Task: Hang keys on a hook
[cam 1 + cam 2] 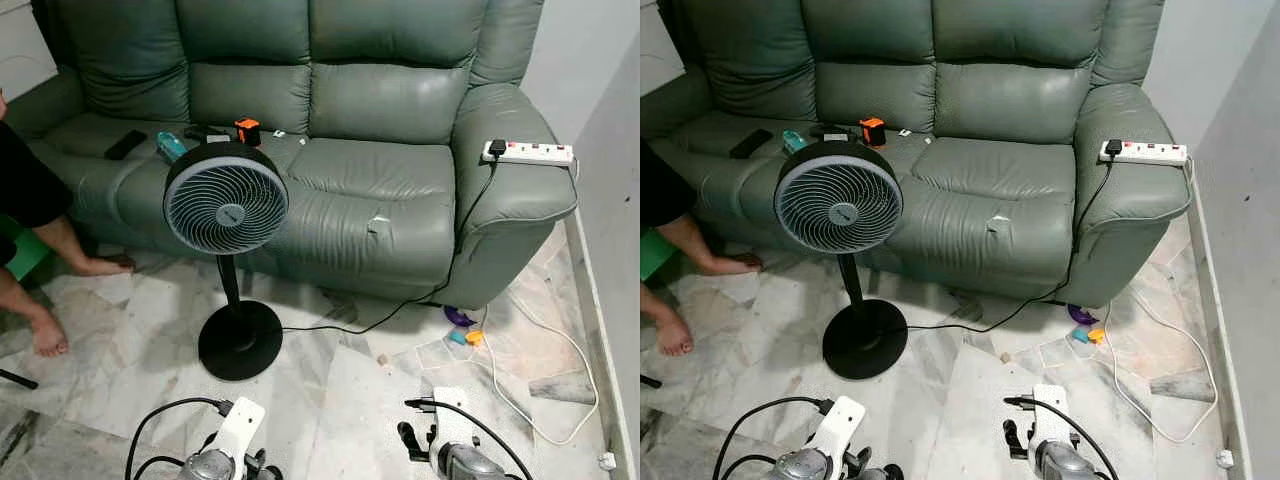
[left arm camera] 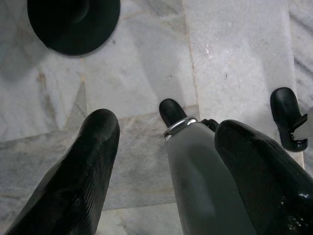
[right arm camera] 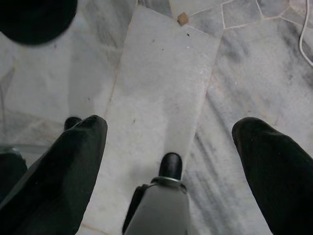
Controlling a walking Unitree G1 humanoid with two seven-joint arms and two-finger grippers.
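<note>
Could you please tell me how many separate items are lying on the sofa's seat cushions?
4 that I can make out: a black remote, a teal item, a dark item and an orange-black one; the fan may hide more.

Silver arms (image 1: 225, 455), black cables (image 1: 160, 415), black fingers (image 2: 73, 186).

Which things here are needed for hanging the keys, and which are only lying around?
For the job: left gripper and right gripper, both open above the floor; I can make out no keys or hook.

Lying about: fan, sofa, power strip, remote, orange item.
</note>
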